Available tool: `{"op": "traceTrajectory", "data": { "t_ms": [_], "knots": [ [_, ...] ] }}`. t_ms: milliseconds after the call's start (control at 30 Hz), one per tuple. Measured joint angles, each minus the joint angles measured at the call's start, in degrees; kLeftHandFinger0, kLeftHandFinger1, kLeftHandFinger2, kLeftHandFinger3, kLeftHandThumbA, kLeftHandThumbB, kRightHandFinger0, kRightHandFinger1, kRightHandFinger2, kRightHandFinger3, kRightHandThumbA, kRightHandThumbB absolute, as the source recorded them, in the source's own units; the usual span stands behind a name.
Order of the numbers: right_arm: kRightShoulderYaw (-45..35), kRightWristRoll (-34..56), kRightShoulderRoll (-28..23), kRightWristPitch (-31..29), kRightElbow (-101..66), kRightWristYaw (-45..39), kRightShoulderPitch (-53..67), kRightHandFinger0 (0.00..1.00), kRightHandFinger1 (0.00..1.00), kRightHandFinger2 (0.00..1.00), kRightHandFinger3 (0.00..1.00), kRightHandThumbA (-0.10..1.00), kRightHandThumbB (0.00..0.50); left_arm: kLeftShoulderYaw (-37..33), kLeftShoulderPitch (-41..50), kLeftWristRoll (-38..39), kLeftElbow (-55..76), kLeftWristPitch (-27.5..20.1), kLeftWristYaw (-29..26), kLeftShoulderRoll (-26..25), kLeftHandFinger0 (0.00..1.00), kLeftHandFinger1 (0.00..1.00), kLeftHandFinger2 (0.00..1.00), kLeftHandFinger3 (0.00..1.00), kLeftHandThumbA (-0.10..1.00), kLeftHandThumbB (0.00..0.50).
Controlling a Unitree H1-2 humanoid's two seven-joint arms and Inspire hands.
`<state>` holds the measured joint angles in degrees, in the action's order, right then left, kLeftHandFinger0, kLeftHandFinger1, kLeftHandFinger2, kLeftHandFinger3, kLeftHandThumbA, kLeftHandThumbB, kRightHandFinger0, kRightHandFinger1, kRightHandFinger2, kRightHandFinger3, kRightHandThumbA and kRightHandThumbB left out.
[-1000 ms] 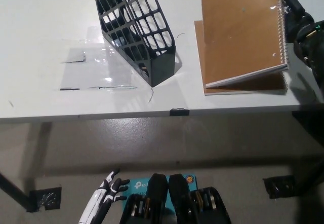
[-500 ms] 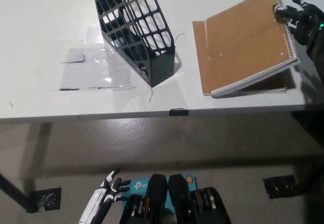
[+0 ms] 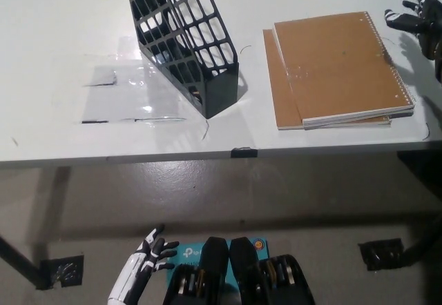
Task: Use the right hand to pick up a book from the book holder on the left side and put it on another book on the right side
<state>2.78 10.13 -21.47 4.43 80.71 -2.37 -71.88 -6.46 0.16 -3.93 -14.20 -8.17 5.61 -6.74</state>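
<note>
Right hand (image 3: 419, 16): black, at the far right edge of the head view, above the bench (image 3: 62, 36). Fingers spread apart, nothing held. It sits just beyond the upper right corner of the top book (image 3: 342, 67), apart from it, not touching.

Top book: brown cover, spiral binding along its right edge, lying flat on the lower book (image 3: 276, 98). The lower book shows only as a brown strip along the top book's left side and a thin edge below its near side. Both covers are turned slightly off square to the bench edge. Small pale specks on the top cover.

Book holder (image 3: 183, 39): black open-lattice plastic, standing on the bench to the left of the books, well apart from them, its closed narrow end toward the near bench edge. I cannot tell whether anything is inside it.

Bench surface: white, glossy. Left of the book holder, a clear taped sheet (image 3: 131, 91) with glare spots and short dark marks at its edges. A small black clip (image 3: 244, 152) sits on the near bench edge, below the book holder.

Below the bench: grey floor (image 3: 207, 194), a dark bench leg foot (image 3: 62, 272) at lower left.

Left hand (image 3: 148, 260): white, low in view beneath the bench level, fingers apart, holding nothing.
</note>
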Motion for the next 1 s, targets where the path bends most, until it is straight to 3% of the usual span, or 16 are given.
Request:
{"op": "traceTrajectory", "data": {
  "t_ms": [133,267,367,467,500,533,567,633,733,800,933,1000],
  "knots": [
    [-1.77,-0.18,-0.9,-1.52,-0.51,-0.15,-0.03,1.0,1.0,1.0,1.0,0.59,0.253,0.03,-0.02,0.02,-0.04,-0.12,0.01,-0.05,0.75,0.8,0.79,1.0,0.96,0.152],
    [-3.91,-0.15,-2.4,-2.6,-3.31,-0.87,-0.16,1.0,1.0,1.0,1.0,0.71,0.235,0.05,-0.05,0.02,-0.05,-0.29,0.01,-0.17,0.74,0.8,0.79,1.0,0.96,0.153],
    [-4.4,-0.24,-3.68,-2.94,-9.56,-1.26,0.03,1.0,1.0,1.0,1.0,0.78,0.282,0.04,-0.13,0.0,-0.23,-0.28,0.0,-0.17,0.74,0.81,0.81,1.0,0.96,0.149],
    [-4.74,-0.25,-4.04,-2.84,-17.73,-1.26,1.95,1.0,1.0,1.0,1.0,0.83,0.274,0.04,-0.34,-0.02,-0.61,-0.19,-0.01,-0.14,0.81,0.89,0.93,1.0,0.94,0.153],
    [-4.8,-0.25,-4.03,-2.74,-19.94,-1.25,2.95,1.0,1.0,1.0,1.0,0.83,0.281,0.04,-0.46,-0.02,-0.77,-0.15,-0.01,-0.13,0.87,0.94,0.99,1.0,0.93,0.162],
    [-4.86,-0.24,-4.01,-2.64,-21.71,-1.25,3.91,1.0,1.0,1.0,1.0,0.83,0.278,0.05,-0.55,-0.02,-0.83,-0.12,-0.01,-0.13,0.94,1.0,1.0,1.0,0.94,0.164],
    [-4.91,-0.22,-3.97,-2.45,-24.14,-1.25,5.38,1.0,1.0,1.0,1.0,0.83,0.319,0.05,-0.67,-0.02,-0.9,-0.08,-0.01,-0.13,0.98,1.0,1.0,1.0,0.94,0.161],
    [-4.98,-0.21,-3.79,-2.07,-28.13,-1.25,8.34,1.0,1.0,1.0,1.0,0.83,0.272,0.07,-0.9,-0.01,-1.04,0.01,-0.01,-0.15,1.0,1.0,1.0,1.0,0.95,0.18],
    [-5.0,-0.21,-3.33,-1.36,-33.99,-1.25,13.67,1.0,1.0,1.0,1.0,0.8,0.257,0.08,-1.31,-0.01,-1.4,0.14,-0.01,-0.15,1.0,1.0,1.0,1.0,1.0,0.161],
    [-5.0,-0.21,-2.85,-1.03,-37.89,-1.25,17.86,1.0,1.0,1.0,1.0,0.79,0.21,0.08,-1.54,-0.01,-1.57,0.21,-0.01,-0.15,1.0,1.0,1.0,1.0,1.0,0.156],
    [-4.97,-0.22,-1.47,-0.56,-45.32,-1.25,26.66,1.0,1.0,1.0,1.0,0.83,0.232,0.1,-2.1,-0.01,-1.83,0.28,-0.01,-0.16,1.0,1.0,1.0,1.0,1.0,0.169],
    [-4.91,-0.24,-0.46,-0.32,-48.83,-1.25,31.04,1.0,1.0,1.0,1.0,0.83,0.207,0.09,-2.51,-0.01,-1.93,0.32,-0.01,-0.15,1.0,1.0,1.0,1.0,1.0,0.169]
  ]
}}
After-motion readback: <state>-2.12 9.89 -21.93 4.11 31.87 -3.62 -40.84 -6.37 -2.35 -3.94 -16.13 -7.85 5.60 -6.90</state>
